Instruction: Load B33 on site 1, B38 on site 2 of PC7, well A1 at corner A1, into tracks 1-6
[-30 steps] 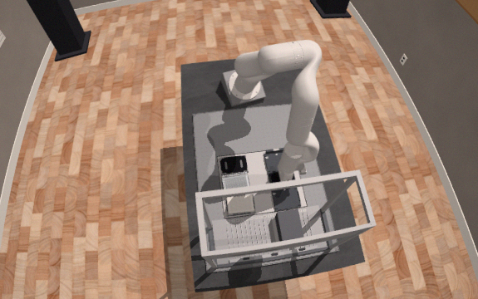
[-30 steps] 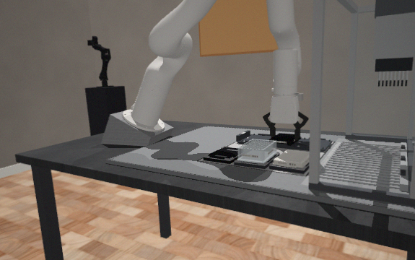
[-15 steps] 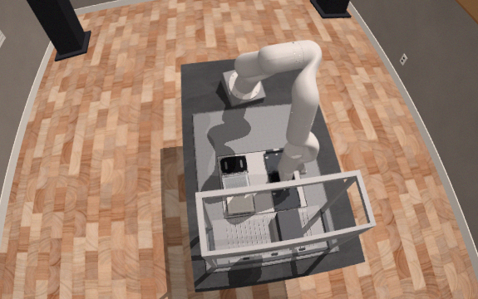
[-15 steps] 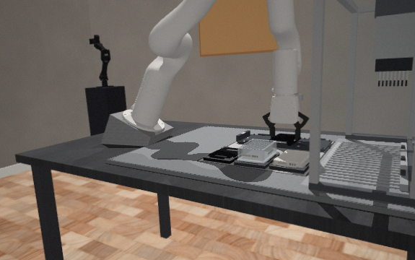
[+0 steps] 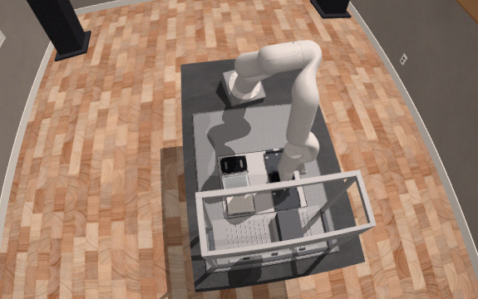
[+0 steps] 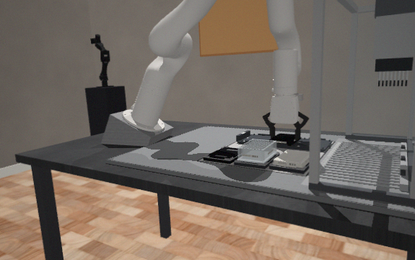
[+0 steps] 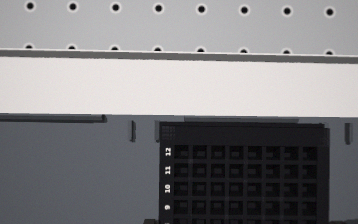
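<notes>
My gripper (image 6: 285,134) is open and stands low over the dark plate carrier PC7 (image 5: 283,190) on the apron. Its fingers straddle the black 96-well plate B38 (image 6: 287,138) without gripping it. The wrist view shows B38 (image 7: 242,175) lying flat on the carrier, with column numbers 12 to 9 down its left edge; the fingers are out of that view. I cannot tell which site it is on. Nest S1 (image 5: 234,164) is empty. The pale deep-well block B83 (image 6: 257,149) sits in S2. The 384-well plate B33 (image 6: 290,159) sits in S3.
The ribbed loading rails (image 6: 362,159) lie beyond the apron inside a grey open frame (image 5: 284,216); one frame post (image 6: 316,90) stands close beside the gripper. A pale strip (image 7: 180,85) runs beside the carrier. The arm's base (image 5: 243,87) is at the far table end.
</notes>
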`<action>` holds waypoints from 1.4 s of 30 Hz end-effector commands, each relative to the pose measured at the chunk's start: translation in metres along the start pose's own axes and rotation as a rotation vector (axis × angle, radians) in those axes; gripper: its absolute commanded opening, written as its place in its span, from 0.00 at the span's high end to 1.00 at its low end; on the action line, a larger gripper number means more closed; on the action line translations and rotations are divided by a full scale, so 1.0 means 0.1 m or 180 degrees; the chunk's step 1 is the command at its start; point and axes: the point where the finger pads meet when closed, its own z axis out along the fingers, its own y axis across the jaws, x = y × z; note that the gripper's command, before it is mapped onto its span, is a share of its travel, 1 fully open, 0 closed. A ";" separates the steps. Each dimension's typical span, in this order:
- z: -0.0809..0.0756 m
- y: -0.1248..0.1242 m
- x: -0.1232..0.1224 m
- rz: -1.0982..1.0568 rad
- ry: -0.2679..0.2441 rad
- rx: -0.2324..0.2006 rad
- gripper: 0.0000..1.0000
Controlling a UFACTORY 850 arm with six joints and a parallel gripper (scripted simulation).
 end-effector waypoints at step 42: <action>-0.52 0.01 0.00 0.0000 0.0001 -0.0005 0.00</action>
